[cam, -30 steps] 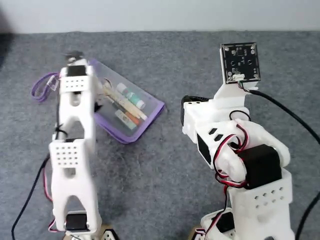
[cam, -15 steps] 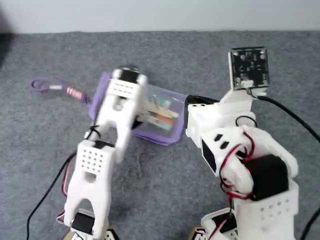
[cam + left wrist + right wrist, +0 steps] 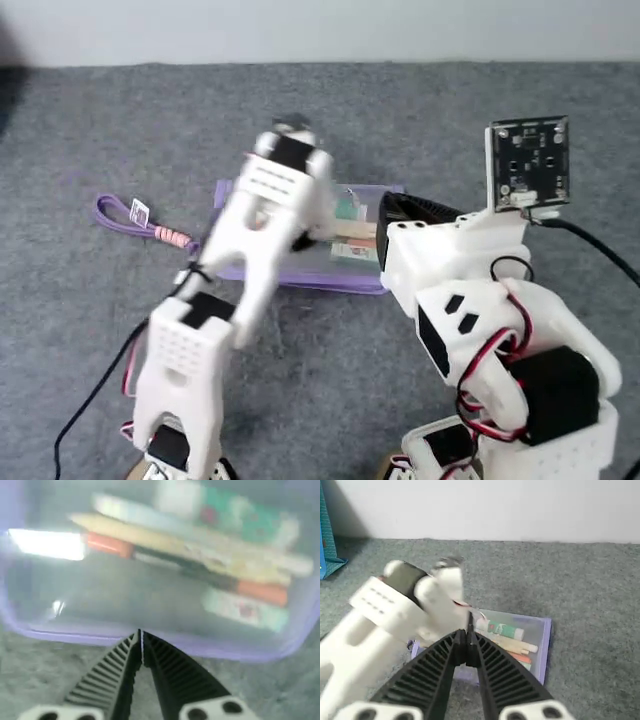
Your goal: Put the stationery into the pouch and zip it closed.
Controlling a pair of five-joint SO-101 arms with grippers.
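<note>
stationery (image 3: 200,575) is already lying inside the pouch (image 3: 330,282), which is sitting mid worktop (image 3: 450,130). left tool (image 3: 141,637) is sitting pinched closed at the pouch's purple edge, gripping nothing. right tool (image 3: 466,635) is hanging closed, holding nothing. zipping probably remaining; can't tell.

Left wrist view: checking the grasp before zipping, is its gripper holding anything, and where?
The left gripper looks shut on nothing, its tips above the clear purple-edged plastic pouch, near its purple rim.

Near lens, right gripper (image 3: 466,634): black jaws together, nothing between. Beyond its tips, clear purple-edged pouch (image 3: 541,647) flat on grey carpet (image 3: 590,590), stationery (image 3: 506,635) inside. Left arm (image 3: 395,607) over pouch's end.
</note>
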